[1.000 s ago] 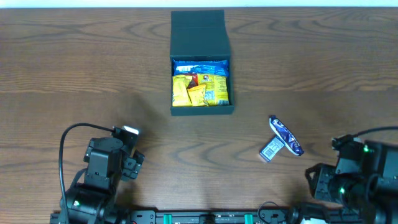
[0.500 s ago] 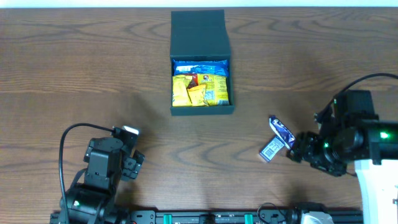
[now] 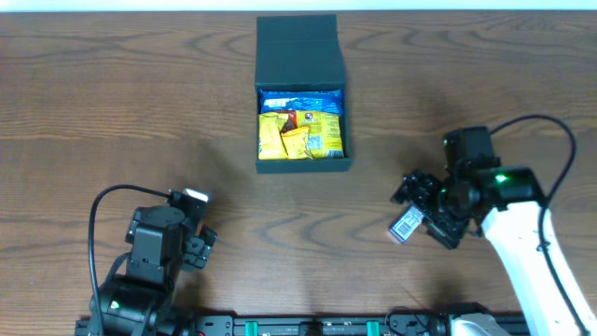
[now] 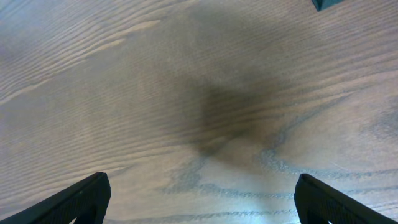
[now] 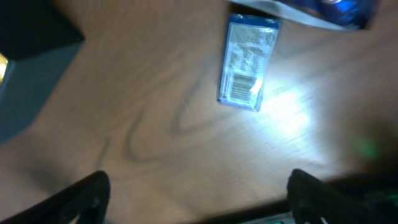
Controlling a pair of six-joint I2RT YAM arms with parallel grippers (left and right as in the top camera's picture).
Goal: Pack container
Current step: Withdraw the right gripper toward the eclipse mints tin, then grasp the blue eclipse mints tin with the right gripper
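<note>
The container (image 3: 303, 166) is a dark teal box at the table's far middle, its lid (image 3: 297, 47) folded back. Yellow snack packets (image 3: 300, 135) and a blue one (image 3: 300, 100) lie inside. A small blue packet (image 3: 407, 225) lies on the table to the right, seen closer as the blue packet (image 5: 246, 62) in the right wrist view, with a blue wrapper (image 5: 336, 9) just beyond it. My right gripper (image 3: 417, 209) hovers open over these two, nothing between its fingers (image 5: 93, 193). At the near left my left gripper (image 3: 201, 241) stands open and empty over bare wood (image 4: 205, 112).
A corner of the dark box (image 4: 326, 3) shows at the top edge of the left wrist view. The white right arm (image 3: 522, 243) reaches in from the bottom right. A black cable (image 3: 103, 201) loops over the left arm.
The right arm has swung from the bottom right corner up and left to above the loose blue packets, its jaws opening on the way. The left arm has not moved.
</note>
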